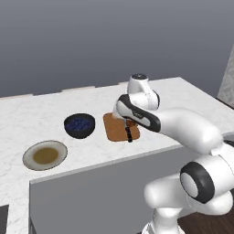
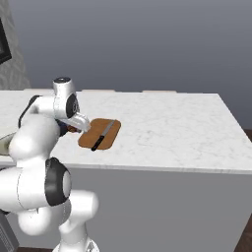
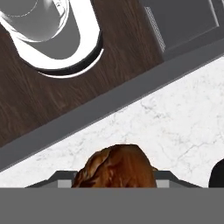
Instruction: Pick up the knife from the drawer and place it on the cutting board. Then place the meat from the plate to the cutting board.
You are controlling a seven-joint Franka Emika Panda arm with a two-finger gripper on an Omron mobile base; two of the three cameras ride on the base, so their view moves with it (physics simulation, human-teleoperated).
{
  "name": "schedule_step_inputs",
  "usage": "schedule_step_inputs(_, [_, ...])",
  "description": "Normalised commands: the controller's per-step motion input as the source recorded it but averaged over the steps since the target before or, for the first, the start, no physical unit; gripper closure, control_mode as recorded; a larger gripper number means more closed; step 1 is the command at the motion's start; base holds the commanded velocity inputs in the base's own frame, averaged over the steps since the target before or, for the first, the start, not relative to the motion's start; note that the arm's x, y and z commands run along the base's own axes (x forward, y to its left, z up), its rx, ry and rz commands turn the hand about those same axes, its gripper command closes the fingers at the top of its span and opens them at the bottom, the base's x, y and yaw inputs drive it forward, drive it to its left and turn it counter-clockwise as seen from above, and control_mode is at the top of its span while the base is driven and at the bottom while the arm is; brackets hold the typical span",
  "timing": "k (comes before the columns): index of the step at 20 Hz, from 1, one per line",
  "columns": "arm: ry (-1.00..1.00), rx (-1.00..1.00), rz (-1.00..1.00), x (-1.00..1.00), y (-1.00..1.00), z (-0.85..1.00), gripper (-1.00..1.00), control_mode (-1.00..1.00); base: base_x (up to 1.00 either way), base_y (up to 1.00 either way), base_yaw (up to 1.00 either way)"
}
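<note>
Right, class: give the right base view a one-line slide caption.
Knife lies on the cutting board as the arm brings the meat over.
</note>
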Motion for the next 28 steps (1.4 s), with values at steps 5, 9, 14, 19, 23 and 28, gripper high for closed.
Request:
schedule_step_inputs(5, [0.0, -0.06, 0.01, 0.86, 0.01, -0.6, 1.0, -1.0, 0.0, 0.0, 0.0])
schedule_step_inputs(9, [0.01, -0.07, 0.01, 0.31, 0.05, -0.26, 1.0, -1.0, 0.0, 0.0, 0.0])
schedule_step_inputs(14, [0.0, -0.01, 0.0, 0.53, 0.0, -0.12, 1.0, -1.0, 0.0, 0.0, 0.0])
schedule_step_inputs(19, [0.0, 0.0, 0.0, 0.27, 0.0, -0.12, 1.0, -1.0, 0.0, 0.0, 0.0])
schedule_step_inputs(23, [0.0, -0.03, 0.0, 0.0, 0.04, -0.51, 1.0, -1.0, 0.0, 0.0, 0.0])
schedule_step_inputs(28, [-0.02, -0.01, 0.0, 0.04, 0.02, -0.42, 1.0, -1.0, 0.0, 0.0, 0.0])
